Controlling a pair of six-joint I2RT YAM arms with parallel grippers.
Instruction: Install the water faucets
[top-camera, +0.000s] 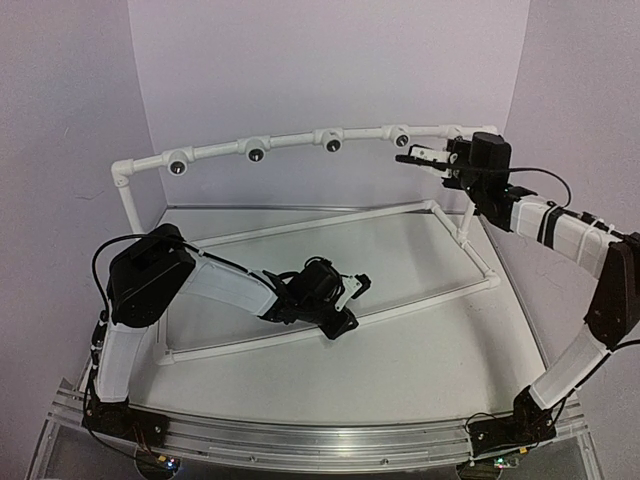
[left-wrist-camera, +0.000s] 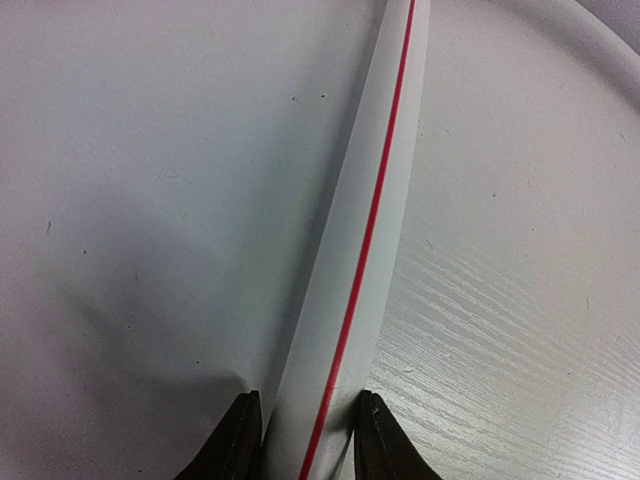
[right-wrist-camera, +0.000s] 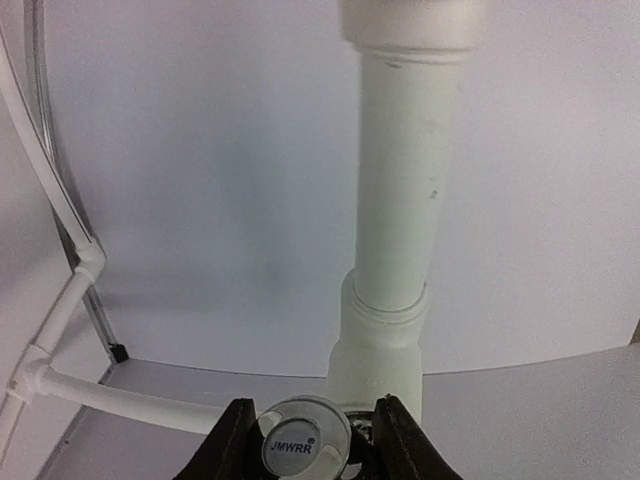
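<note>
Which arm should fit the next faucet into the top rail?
Right: the right gripper has a faucet between its fingers at a top-rail fitting. The left gripper is clamped on the base pipe.

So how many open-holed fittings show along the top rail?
4 fittings: far left, left of centre, centre, right of centre. The right gripper may hide a fifth.

My left gripper (left-wrist-camera: 308, 405) is black, the pipe (left-wrist-camera: 372, 230) white with one thin red stripe, the faucet (right-wrist-camera: 304, 438) silver, the tabletop (left-wrist-camera: 520, 330) white.
</note>
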